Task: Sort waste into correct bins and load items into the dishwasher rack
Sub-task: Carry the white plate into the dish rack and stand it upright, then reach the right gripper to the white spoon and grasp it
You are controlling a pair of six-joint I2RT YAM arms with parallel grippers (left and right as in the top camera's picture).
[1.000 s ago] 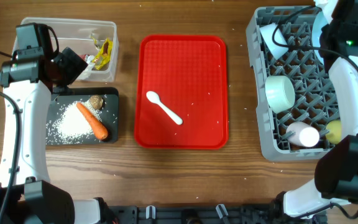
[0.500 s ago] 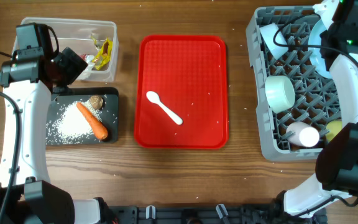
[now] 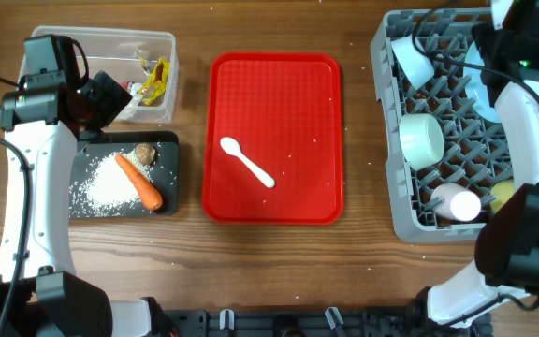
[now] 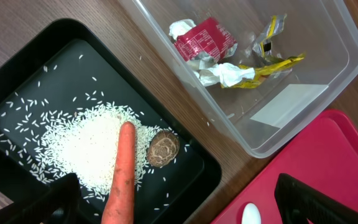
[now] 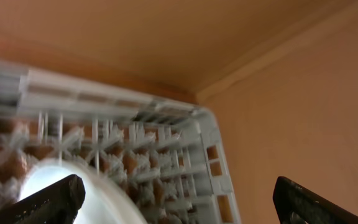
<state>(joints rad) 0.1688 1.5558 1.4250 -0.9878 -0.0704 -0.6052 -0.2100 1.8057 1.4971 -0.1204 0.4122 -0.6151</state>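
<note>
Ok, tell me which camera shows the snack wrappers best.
Left wrist: the wrappers lie close and sharp in the clear tub, red and yellow both plain. Overhead shows them tiny. Right wrist shows only the rack.

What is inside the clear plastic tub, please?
A crinkled red wrapper and a yellow wrapper lie in the clear tub. Whatever is under them is covered.
</note>
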